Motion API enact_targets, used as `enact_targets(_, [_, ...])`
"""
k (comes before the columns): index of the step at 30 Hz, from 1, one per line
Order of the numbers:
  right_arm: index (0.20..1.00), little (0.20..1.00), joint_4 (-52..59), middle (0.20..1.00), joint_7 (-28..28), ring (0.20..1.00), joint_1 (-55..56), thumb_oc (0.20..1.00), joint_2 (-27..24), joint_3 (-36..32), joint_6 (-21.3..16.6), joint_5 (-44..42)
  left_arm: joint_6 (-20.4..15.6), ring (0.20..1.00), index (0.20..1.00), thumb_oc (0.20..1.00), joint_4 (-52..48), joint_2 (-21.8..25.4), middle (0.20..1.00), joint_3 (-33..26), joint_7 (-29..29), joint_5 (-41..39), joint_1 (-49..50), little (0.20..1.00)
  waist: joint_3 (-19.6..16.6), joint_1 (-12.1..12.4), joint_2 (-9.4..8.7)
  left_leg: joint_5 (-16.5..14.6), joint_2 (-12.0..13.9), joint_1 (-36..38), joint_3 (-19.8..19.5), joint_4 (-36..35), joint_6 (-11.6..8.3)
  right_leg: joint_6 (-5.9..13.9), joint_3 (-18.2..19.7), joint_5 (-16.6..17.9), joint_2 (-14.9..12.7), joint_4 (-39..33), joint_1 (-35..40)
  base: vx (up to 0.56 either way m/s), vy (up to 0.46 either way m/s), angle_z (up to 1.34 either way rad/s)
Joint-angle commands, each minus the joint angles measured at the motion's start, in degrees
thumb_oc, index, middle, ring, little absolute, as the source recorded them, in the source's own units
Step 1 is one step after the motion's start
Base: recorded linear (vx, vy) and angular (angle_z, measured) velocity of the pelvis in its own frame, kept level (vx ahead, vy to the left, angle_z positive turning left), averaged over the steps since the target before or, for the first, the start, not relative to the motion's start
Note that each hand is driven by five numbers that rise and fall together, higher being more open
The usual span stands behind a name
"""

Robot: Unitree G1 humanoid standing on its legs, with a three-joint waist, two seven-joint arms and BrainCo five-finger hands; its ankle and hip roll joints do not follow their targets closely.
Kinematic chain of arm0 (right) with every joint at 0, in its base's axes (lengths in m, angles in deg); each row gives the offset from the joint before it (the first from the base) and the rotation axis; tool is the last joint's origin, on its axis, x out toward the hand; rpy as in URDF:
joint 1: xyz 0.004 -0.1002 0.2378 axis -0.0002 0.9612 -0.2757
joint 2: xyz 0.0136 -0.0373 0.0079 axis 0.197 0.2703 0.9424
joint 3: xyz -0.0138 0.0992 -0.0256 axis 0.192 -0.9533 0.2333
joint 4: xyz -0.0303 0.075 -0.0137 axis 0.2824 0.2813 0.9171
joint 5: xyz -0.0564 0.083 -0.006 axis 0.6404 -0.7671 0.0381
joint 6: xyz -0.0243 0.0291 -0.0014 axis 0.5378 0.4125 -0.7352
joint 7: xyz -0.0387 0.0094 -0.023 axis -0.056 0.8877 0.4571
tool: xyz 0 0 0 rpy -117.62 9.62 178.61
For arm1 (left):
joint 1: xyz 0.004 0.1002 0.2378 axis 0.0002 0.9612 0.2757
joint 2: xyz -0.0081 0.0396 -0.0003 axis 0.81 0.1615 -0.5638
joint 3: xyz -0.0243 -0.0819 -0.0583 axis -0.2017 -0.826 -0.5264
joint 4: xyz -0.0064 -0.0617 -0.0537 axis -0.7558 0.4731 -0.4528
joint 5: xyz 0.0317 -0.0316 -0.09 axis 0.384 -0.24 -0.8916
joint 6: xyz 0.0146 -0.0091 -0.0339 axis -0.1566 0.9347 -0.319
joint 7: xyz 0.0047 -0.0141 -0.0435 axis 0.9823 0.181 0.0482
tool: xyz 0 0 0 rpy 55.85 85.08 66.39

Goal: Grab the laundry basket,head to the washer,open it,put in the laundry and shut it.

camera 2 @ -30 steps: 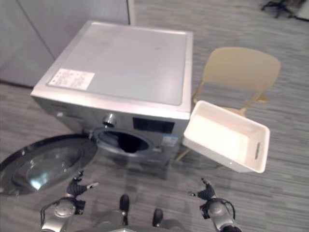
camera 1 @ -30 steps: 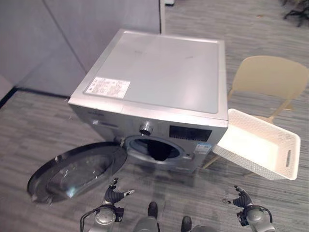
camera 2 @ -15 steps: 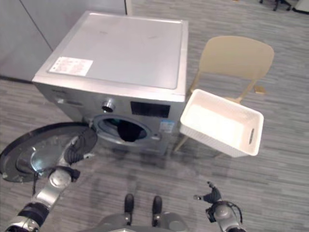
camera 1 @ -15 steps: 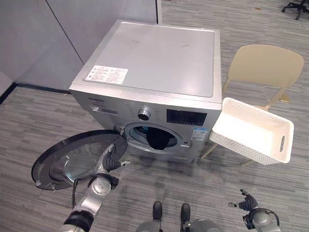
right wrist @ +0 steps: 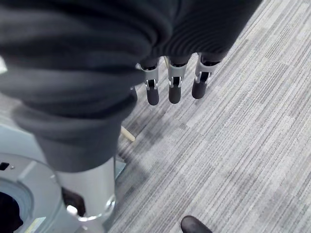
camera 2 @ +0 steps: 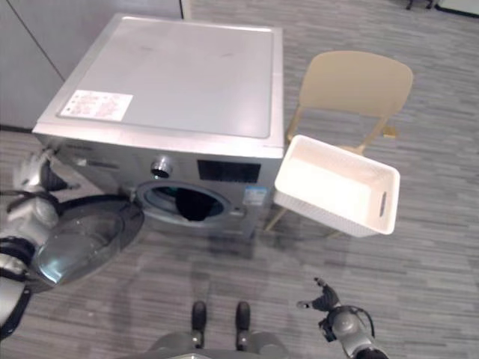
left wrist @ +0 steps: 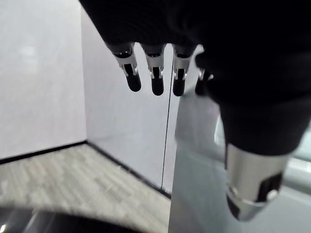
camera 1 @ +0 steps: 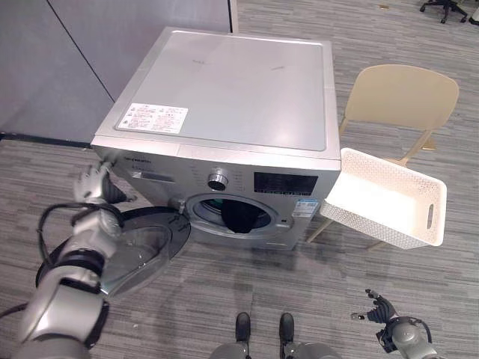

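The silver washer [camera 1: 232, 97] stands with its round door [camera 1: 142, 250] swung open to the left. Dark laundry [camera 1: 239, 217] shows in the drum opening. The white laundry basket [camera 1: 385, 198] rests tilted on a beige chair [camera 1: 404, 93] to the washer's right, its inside plain white. My left hand [camera 1: 96, 187] is raised by the washer's front left corner, above the door's outer edge, with straight fingers [left wrist: 153, 73] holding nothing. My right hand [camera 1: 382, 310] hangs low over the floor at the lower right, fingers [right wrist: 172, 80] straight and empty.
Grey partition walls [camera 1: 82, 52] stand behind and left of the washer. Striped grey carpet [camera 1: 247, 284] lies in front of it. An office chair's base [camera 1: 445, 7] shows at the far back right.
My left arm has risen from in front of the door to the washer's front left corner. The door looks narrower, swung a little toward the washer. The camera has shifted.
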Motion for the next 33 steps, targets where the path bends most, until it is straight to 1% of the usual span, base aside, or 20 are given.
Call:
enact_targets(1, [1.0,1.0,1.73,1.0,-0.23,1.0,0.86,1.0,-0.63,0.52,-1.74,-0.07,1.34,1.0,1.0,1.0,4.73,1.32,1.0,0.62,1.54,3.09,-4.84,1.0,-1.66,-0.99,-2.08,-1.84,-0.97,-4.39,-2.69,0.22,-0.71,6.78,3.58,-7.68,-2.42,6.41,-2.51,-0.04,-0.014,-0.07])
enact_targets(6, [1.0,1.0,3.75,1.0,-1.22,1.0,0.32,1.0,-1.72,1.63,-1.99,-0.95,3.75,1.0,1.0,1.0,10.89,3.88,1.0,3.23,-1.07,8.46,-7.13,1.0,-0.74,-1.17,-2.14,-1.68,-0.7,-6.17,-1.94,0.43,-0.84,6.83,4.07,-6.9,-2.34,6.31,-4.64,-0.03,0.001,-0.12])
enact_targets(7, [1.0,1.0,4.02,1.0,-1.77,1.0,0.08,1.0,-2.06,2.33,-2.03,-0.5,4.4,1.0,1.0,1.0,12.4,3.94,1.0,4.22,-2.11,11.62,-6.77,1.0,-0.67,-1.21,-2.07,-1.74,-0.63,-6.31,-1.54,0.48,-0.86,6.86,4.2,-6.81,-2.3,6.3,-4.93,0.01,0.033,-0.16])
enact_targets(8, [1.0,1.0,5.25,1.0,-2.25,1.0,0.16,1.0,-2.7,2.73,-2.27,-0.32,4.87,1.0,1.0,1.0,13.5,3.58,1.0,4.86,-3.37,13.42,-6.79,1.0,-0.5,-1.43,-1.99,-1.81,-0.57,-6.46,-1.26,0.56,-0.83,6.81,4.3,-6.8,-2.34,6.31,-5.11,0.02,0.029,-0.14])
enact_targets(12, [1.0,1.0,6.22,1.0,-3.04,1.0,-0.71,1.0,-3.66,3.78,-1.91,-0.64,5.41,1.0,1.0,1.0,16.19,1.69,1.0,4.28,-6.87,12.44,-5.93,1.0,-0.01,-1.75,-1.67,-1.81,-0.61,-6.67,-1.18,0.69,-0.92,6.72,4.19,-6.86,-2.33,6.46,-5.53,0.0,0.018,-0.06])
enact_targets(15, [1.0,1.0,7.72,1.0,-4.08,1.0,-1.22,1.0,-4.34,5.2,-1.78,1.14,6.53,1.0,1.0,1.0,20.01,-2.68,1.0,3.8,-11.08,15.51,-0.39,1.0,-0.29,-2.1,-1.16,-2.39,-0.64,-5.88,-0.41,0.6,-0.96,6.69,4.68,-6.96,-2.23,6.44,-5.23,0.01,0.031,-0.01])
enact_targets(16, [1.0,1.0,7.75,1.0,-4.09,1.0,-1.18,1.0,-4.4,5.2,-1.77,1.14,6.54,1.0,1.0,1.0,20.02,-2.73,1.0,3.77,-11.08,15.53,-0.35,1.0,-0.3,-2.08,-1.12,-2.41,-0.63,-5.84,-0.39,0.59,-0.96,6.69,4.7,-6.97,-2.22,6.44,-5.2,0.01,0.008,-0.04])
enact_targets(17, [1.0,1.0,7.88,1.0,-4.17,1.0,-1.33,1.0,-4.46,5.39,-1.77,1.25,6.6,1.0,1.0,1.0,19.62,-3.73,1.0,3.33,-10.96,14.07,-0.52,1.0,-0.32,-2.14,-1.01,-2.49,-0.6,-5.61,-0.32,0.58,-0.94,6.64,4.74,-7.02,-2.17,6.45,-5.11,0.01,0.003,-0.04])
enact_targets(18, [1.0,1.0,8.05,1.0,-4.46,1.0,-1.44,1.0,-4.33,5.46,-1.45,1.49,6.63,1.0,1.0,1.0,19.8,-7.98,1.0,1.18,-11.97,10.69,1.23,1.0,-0.63,-2.27,-0.81,-2.63,-0.7,-4.86,-0.27,0.47,-0.93,6.56,4.78,-7.2,-2.11,6.22,-4.49,0.02,-0.005,-0.06])
enact_targets(19, [1.0,1.0,8.05,1.0,-4.75,1.0,-1.52,1.0,-4.09,5.65,-1.21,1.59,6.79,1.0,1.0,1.0,19.92,-9.55,1.0,0.48,-11.93,8.96,1.3,1.0,-0.83,-2.3,-0.73,-2.69,-0.76,-4.47,-0.29,0.4,-0.94,6.5,4.81,-7.28,-2.1,6.06,-4.12,0.01,-0.005,-0.04])
enact_targets(20, [1.0,1.0,8.05,1.0,-4.75,1.0,-1.51,1.0,-4.12,5.65,-1.2,1.59,6.79,1.0,1.0,1.0,19.93,-9.59,1.0,0.48,-11.91,8.94,1.3,1.0,-0.79,-2.3,-0.71,-2.7,-0.76,-4.42,-0.29,0.4,-0.94,6.5,4.81,-7.28,-2.1,6.04,-4.06,0.0,0.0,0.0])
enact_targets(23, [1.0,1.0,10.42,1.0,-5.7,1.0,-1.28,1.0,-4.19,5.58,-0.88,2.05,6.29,1.0,1.0,1.0,20.11,-14.28,1.0,-1.39,-11.4,3.96,3.58,1.0,-1.57,-2.74,-0.12,-2.89,-0.83,-2.93,-0.18,0.03,-1.0,6.47,4.84,-7.5,-2.23,5.83,-2.58,0.03,-0.007,-0.06])
enact_targets(24, [1.0,1.0,10.47,1.0,-5.72,1.0,-1.23,1.0,-4.24,5.58,-0.86,2.05,6.29,1.0,1.0,1.0,20.1,-14.32,1.0,-1.4,-11.39,3.94,3.62,1.0,-1.56,-2.75,-0.08,-2.89,-0.83,-2.88,-0.18,0.02,-1.0,6.47,4.84,-7.5,-2.23,5.82,-2.53,0.0,0.0,0.0])
enact_targets(25, [1.0,1.0,10.72,1.0,-5.79,1.0,-1.13,1.0,-4.32,5.27,-0.75,2.11,5.94,1.0,1.0,1.0,19.84,-15.79,1.0,-2.23,-11.27,2.02,4.5,1.0,-1.74,-2.83,0.19,-2.94,-0.86,-2.53,-0.12,-0.06,-1.0,6.46,4.79,-7.57,-2.27,5.81,-2.23,0.0,-0.017,-0.04])
enact_targets(27, [1.0,1.0,10.25,1.0,-5.91,1.0,-1.39,1.0,-4.53,4.44,-0.35,2.75,4.56,1.0,1.0,1.0,17.69,-20.43,1.0,-1.9,-11.09,-1.07,7.09,1.0,-2.06,-3.0,1.06,-2.98,-1.0,-1.7,-0.17,-0.1,-0.97,6.34,4.44,-7.77,-2.5,5.88,-1.49,0.01,-0.013,-0.06])
enact_targets(28, [1.0,1.0,10.26,1.0,-5.91,1.0,-1.36,1.0,-4.56,4.43,-0.35,2.76,4.57,1.0,1.0,1.0,17.68,-20.47,1.0,-1.89,-11.07,-1.08,7.12,1.0,-2.05,-3.0,1.08,-2.99,-0.99,-1.65,-0.18,-0.11,-0.97,6.35,4.43,-7.77,-2.5,5.87,-1.44,0.01,0.001,-0.04])
enact_targets(29, [1.0,1.0,8.97,1.0,-5.69,1.0,-1.84,1.0,-4.32,3.9,-0.17,3.03,3.32,1.0,1.0,1.0,15.52,-23.43,1.0,-1.25,-10.8,-3.14,9.29,1.0,-2.17,-2.97,1.78,-2.98,-1.13,-1.14,-0.24,0.02,-0.9,6.19,4.41,-7.94,-2.51,6.01,-1.01,0.0,0.0,0.0])
enact_targets(31, [1.0,1.0,8.74,1.0,-5.61,1.0,-1.66,1.0,-4.31,3.37,-0.1,3.18,2.84,1.0,1.0,1.0,14.27,-24.45,1.0,-1.11,-10.51,-4.36,10.48,1.0,-2.29,-2.9,2.14,-2.98,-1.2,-0.86,-0.27,0.04,-0.87,6.14,4.37,-7.99,-2.56,5.98,-0.7,0.0,0.0,0.0])
enact_targets(32, [1.0,1.0,8.41,1.0,-5.18,1.0,-1.37,1.0,-4.01,2.38,-0.15,3.35,1.83,1.0,1.0,1.0,9.8,-25.76,1.0,-0.63,-8.63,-6.93,12.08,1.0,-2.39,-2.6,2.71,-2.86,-1.28,-0.52,-0.52,0.14,-0.8,5.97,4.14,-8.13,-2.58,6.0,-0.26,-0.02,-0.031,0.0])
enact_targets(33, [1.0,1.0,8.31,1.0,-4.92,1.0,-1.13,1.0,-3.78,1.77,-0.17,3.27,1.02,1.0,1.0,1.0,5.24,-25.91,1.0,-1.09,-7.72,-9.73,13.55,1.0,-2.33,-2.29,2.98,-2.71,-1.33,-0.49,-0.6,0.17,-0.77,5.89,3.99,-8.16,-2.63,5.97,-0.1,-0.02,-0.031,0.03])
